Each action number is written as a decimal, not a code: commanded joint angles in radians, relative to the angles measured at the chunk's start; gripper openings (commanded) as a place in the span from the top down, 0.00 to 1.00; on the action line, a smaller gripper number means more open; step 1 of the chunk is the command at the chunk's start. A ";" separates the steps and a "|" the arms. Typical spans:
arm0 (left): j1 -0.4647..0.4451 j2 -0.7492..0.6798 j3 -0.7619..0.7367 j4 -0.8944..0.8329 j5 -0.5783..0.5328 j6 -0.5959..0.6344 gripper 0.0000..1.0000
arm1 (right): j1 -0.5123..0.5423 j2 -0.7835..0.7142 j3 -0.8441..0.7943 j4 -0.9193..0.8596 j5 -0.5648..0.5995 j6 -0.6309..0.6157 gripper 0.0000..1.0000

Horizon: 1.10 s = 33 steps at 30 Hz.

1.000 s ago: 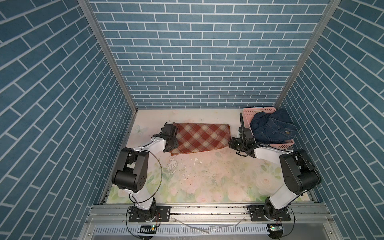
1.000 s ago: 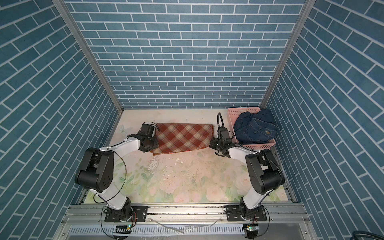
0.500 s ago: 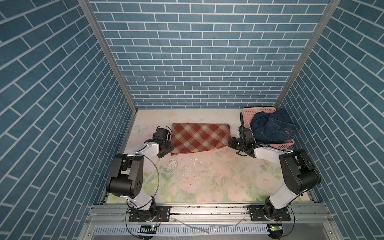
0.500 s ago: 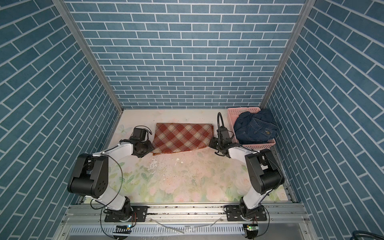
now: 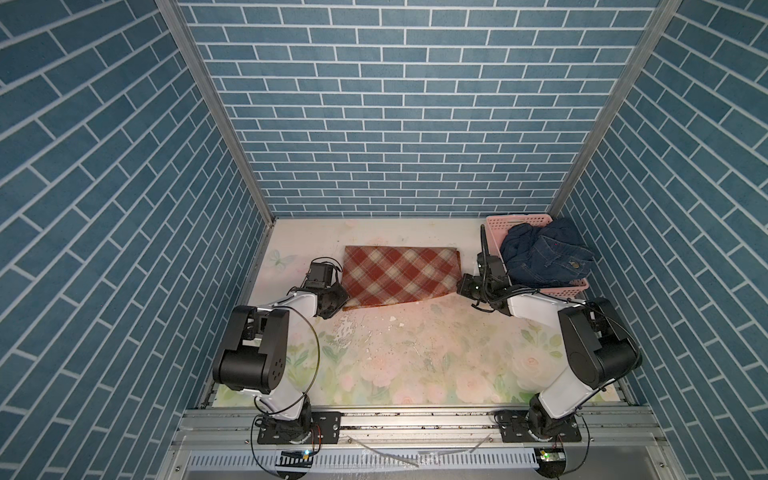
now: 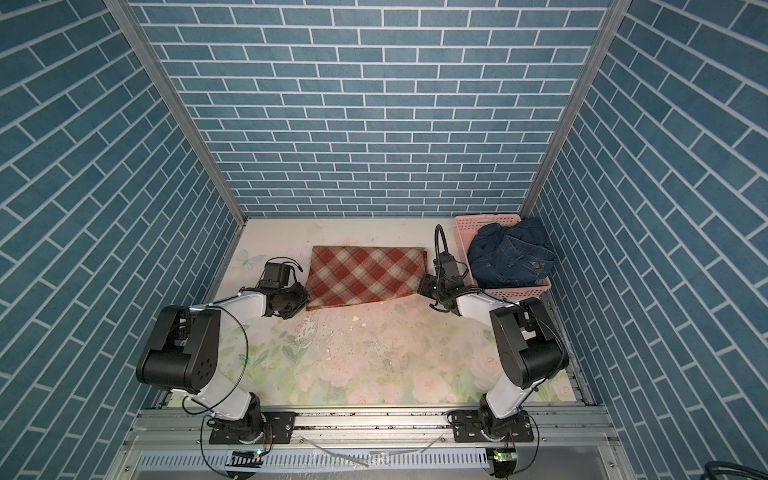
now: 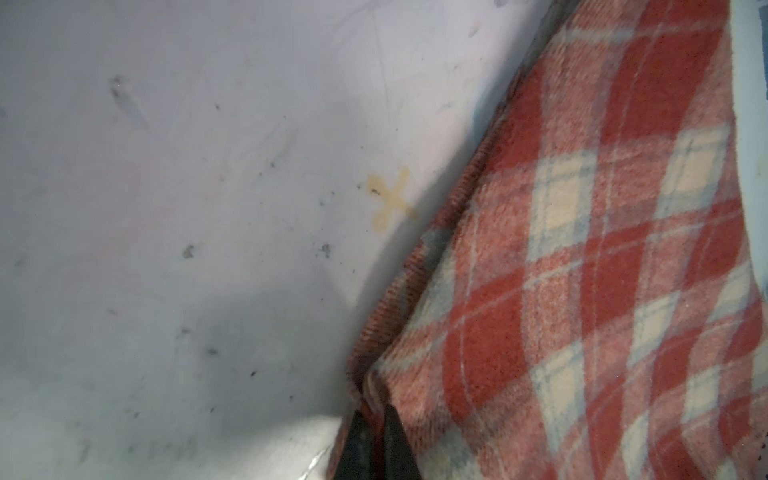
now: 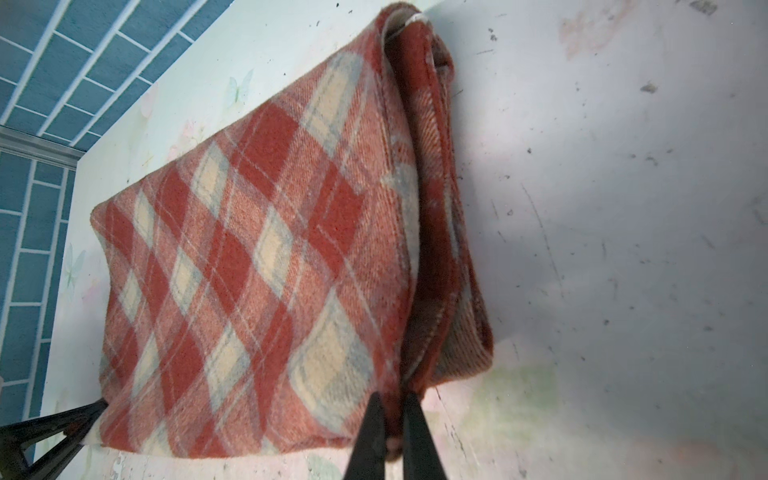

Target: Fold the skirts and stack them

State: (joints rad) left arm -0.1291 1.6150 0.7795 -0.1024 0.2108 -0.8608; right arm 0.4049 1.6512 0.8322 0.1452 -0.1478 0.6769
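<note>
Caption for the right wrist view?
Right gripper shut on a corner of the folded plaid skirt on the table.

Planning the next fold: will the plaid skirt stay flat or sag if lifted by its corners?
Likely sags midway: the plaid skirt is soft, layered cloth. Its fuzzy weave probably won't slip from the left hand or right hand.

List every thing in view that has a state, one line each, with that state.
plaid skirt: folded, lying flat on the table, both near corners pinched.
denim skirts: unfolded, crumpled in a heap.
pink basket: upright, filled with the denim, which spills over its rim.
left gripper: shut on the plaid skirt's corner.
right gripper: shut on the plaid skirt's opposite corner.
</note>
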 commanded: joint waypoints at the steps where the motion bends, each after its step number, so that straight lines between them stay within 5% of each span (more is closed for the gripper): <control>1: 0.005 -0.036 0.029 -0.028 -0.006 0.019 1.00 | -0.004 -0.011 0.030 -0.015 0.013 0.011 1.00; 14: 0.019 0.002 0.299 -0.124 -0.076 0.094 1.00 | -0.061 0.101 0.384 -0.157 -0.056 -0.007 1.00; 26: 0.069 0.311 0.961 -0.257 -0.058 0.207 1.00 | -0.135 0.434 1.012 -0.183 -0.199 -0.014 1.00; 33: 0.069 0.328 0.948 -0.174 -0.023 0.238 1.00 | -0.146 0.425 0.955 -0.087 -0.229 -0.027 1.00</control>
State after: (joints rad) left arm -0.0677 1.9400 1.7561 -0.2970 0.1696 -0.6567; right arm 0.2626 2.0968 1.8210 -0.0139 -0.3485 0.6731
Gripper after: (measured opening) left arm 0.069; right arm 0.083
